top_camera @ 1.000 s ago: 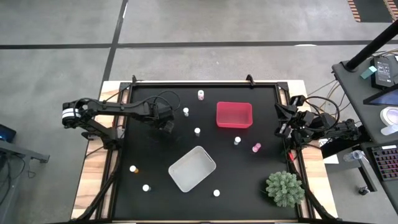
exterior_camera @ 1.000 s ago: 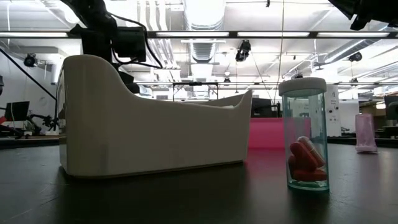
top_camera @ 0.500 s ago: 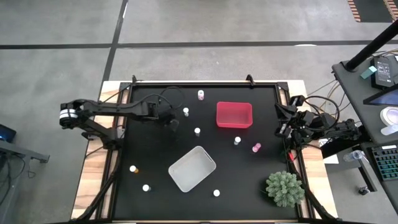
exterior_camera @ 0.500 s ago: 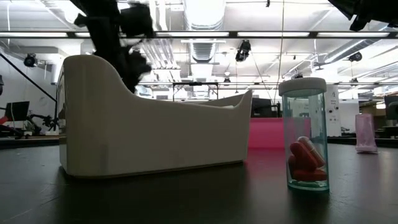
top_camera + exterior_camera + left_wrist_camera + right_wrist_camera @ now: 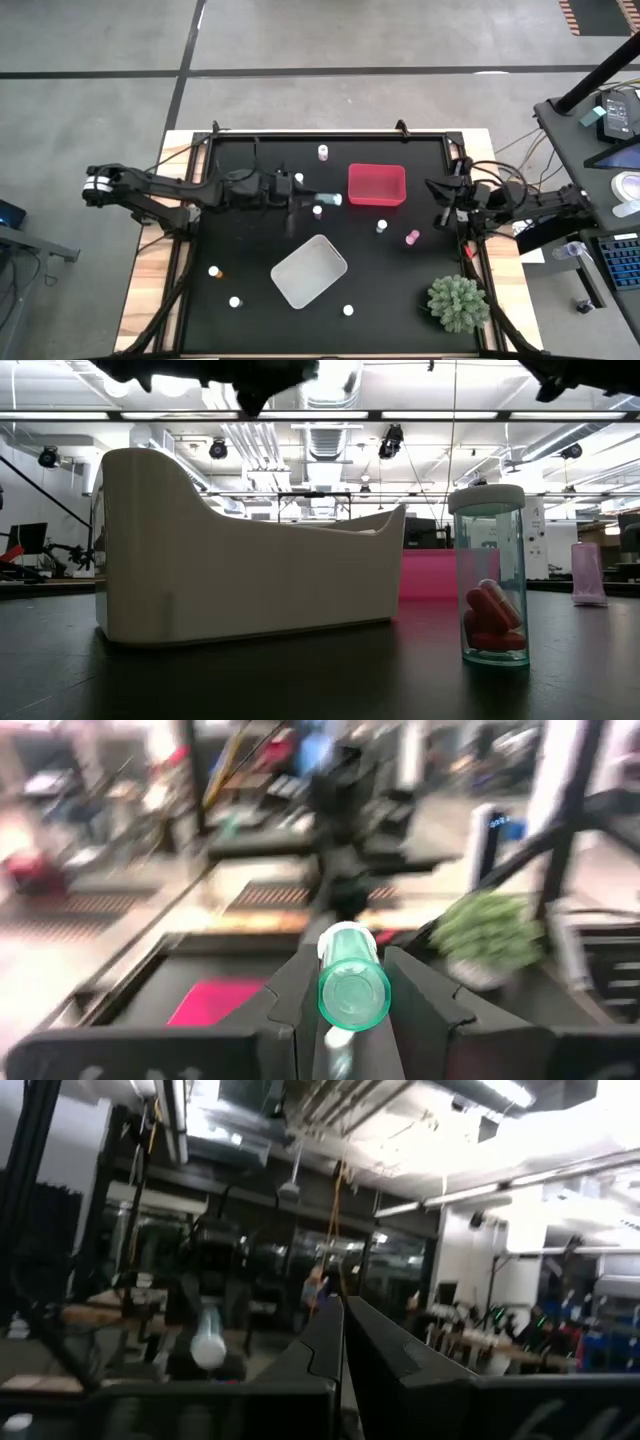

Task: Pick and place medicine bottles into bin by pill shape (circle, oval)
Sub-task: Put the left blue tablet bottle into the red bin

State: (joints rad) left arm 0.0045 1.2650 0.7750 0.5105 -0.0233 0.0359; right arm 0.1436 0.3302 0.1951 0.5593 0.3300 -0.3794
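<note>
- left pincer [image 5: 310, 200] stretched flat across mid surface [image 5: 240, 260], clamped on teal bottle [image 5: 328, 199], just at 9 o'clock of pink bin [image 5: 377, 185]
- white bin [image 5: 309, 270] at 6, open gap btwn
- right pincer [image 5: 437, 190] parked at 3 o'clock edge, fingers pressed together

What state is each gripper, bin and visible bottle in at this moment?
left gripper: shut on teal bottle, held sideways above the table.
right gripper: shut, empty, at the table's right edge.
pink bin: upright, looks empty.
white bin: upright, looks empty.
pink bottle: standing, capped.
</note>
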